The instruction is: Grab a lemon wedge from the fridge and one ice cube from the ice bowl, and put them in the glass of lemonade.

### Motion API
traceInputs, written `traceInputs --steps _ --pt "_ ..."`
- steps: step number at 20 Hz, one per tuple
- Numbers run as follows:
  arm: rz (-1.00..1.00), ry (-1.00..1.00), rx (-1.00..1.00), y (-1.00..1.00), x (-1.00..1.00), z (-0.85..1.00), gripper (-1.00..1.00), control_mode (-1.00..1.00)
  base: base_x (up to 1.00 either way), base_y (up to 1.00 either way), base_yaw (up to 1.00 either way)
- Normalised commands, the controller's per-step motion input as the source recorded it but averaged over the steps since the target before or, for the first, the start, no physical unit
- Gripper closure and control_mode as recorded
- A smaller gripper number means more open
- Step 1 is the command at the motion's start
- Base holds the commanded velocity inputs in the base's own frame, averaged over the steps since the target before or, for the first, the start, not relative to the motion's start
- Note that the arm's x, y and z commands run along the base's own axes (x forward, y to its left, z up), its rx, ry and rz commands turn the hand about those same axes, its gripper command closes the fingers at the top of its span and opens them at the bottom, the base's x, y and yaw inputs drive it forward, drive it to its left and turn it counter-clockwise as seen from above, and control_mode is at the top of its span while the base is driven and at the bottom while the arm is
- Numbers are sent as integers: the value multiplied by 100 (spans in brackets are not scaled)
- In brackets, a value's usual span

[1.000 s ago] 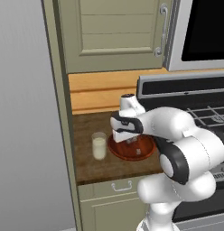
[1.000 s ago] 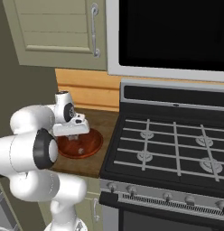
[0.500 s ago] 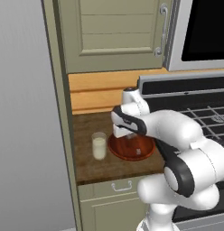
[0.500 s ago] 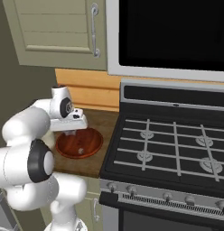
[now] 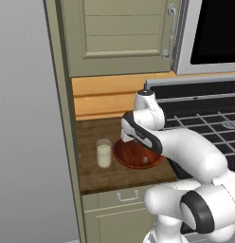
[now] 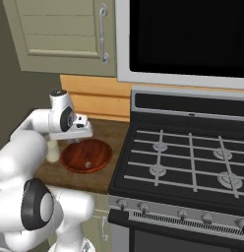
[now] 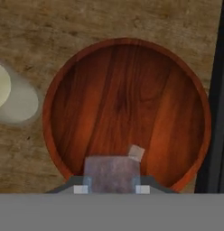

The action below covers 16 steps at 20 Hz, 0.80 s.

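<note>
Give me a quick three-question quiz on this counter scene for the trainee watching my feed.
1. True or false: the glass of lemonade stands between the ice bowl and the stove.
2. What sits between the fingertips of the tool? A) a lemon wedge B) an ice cube C) nothing
3. Fill in: a loose ice cube lies inside the ____.

Key: 1 false, the glass is on the bowl's far side from the stove; 2 B; 3 ice bowl.
</note>
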Motion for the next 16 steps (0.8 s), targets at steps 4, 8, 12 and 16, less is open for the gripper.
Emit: traceInputs --steps 4,8,12,16 --pt "11 -13 7 14 -6 46 100 -100 0 0 0" --pt "26 -4 12 29 -7 32 100 -100 0 0 0" --pt "33 -1 6 65 -1 15 100 -100 0 0 0" --pt "16 0 -1 79 0 4 100 -100 0 0 0"
